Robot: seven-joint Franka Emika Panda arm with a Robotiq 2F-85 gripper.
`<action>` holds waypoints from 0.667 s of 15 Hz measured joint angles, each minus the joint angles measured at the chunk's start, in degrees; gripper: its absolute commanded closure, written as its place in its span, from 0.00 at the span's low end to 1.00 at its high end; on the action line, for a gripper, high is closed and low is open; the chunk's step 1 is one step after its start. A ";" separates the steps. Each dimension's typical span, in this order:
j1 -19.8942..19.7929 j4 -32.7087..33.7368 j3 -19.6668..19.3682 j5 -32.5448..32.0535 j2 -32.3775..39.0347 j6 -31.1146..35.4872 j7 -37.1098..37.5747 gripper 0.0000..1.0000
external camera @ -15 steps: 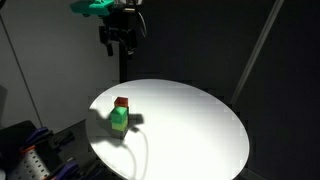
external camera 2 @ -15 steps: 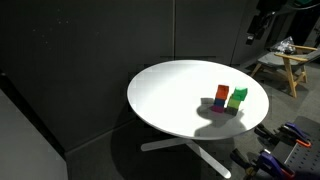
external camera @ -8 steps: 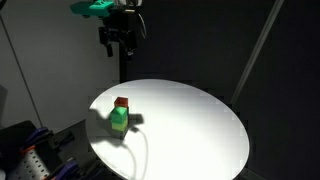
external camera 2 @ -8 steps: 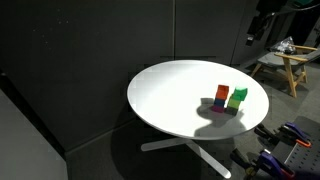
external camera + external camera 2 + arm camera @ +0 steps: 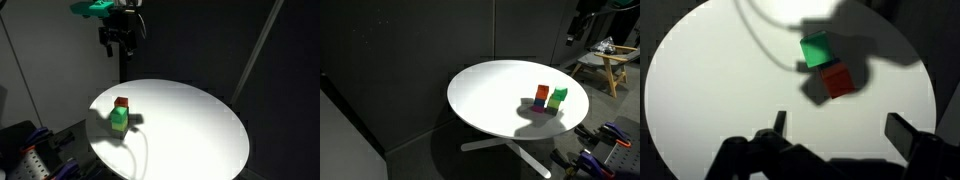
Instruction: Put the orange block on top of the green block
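The orange block [image 5: 837,80] and the green block [image 5: 816,48] stand close together, each on top of a stack of blocks, on the round white table [image 5: 710,90]. In both exterior views they show as a small cluster: orange [image 5: 122,102] above or behind green [image 5: 119,122], and orange [image 5: 541,94] beside green [image 5: 558,97]. My gripper [image 5: 840,128] is open and empty, high above the table and well away from the blocks. It also shows near the top in both exterior views [image 5: 120,42] [image 5: 572,36].
Dark panels surround part of the table [image 5: 190,120]. A wooden armchair [image 5: 605,62] stands behind the table. Equipment and cables lie at floor level [image 5: 30,160] [image 5: 605,145]. Dark shadows of the arm fall over the blocks.
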 measured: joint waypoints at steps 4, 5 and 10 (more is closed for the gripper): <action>0.59 -1.40 -0.06 0.42 -0.13 3.53 -2.06 0.00; 0.75 -2.03 -0.16 0.87 -0.25 4.75 -3.10 0.00; 2.37 -5.42 -2.44 5.50 -0.93 9.55 -11.05 0.00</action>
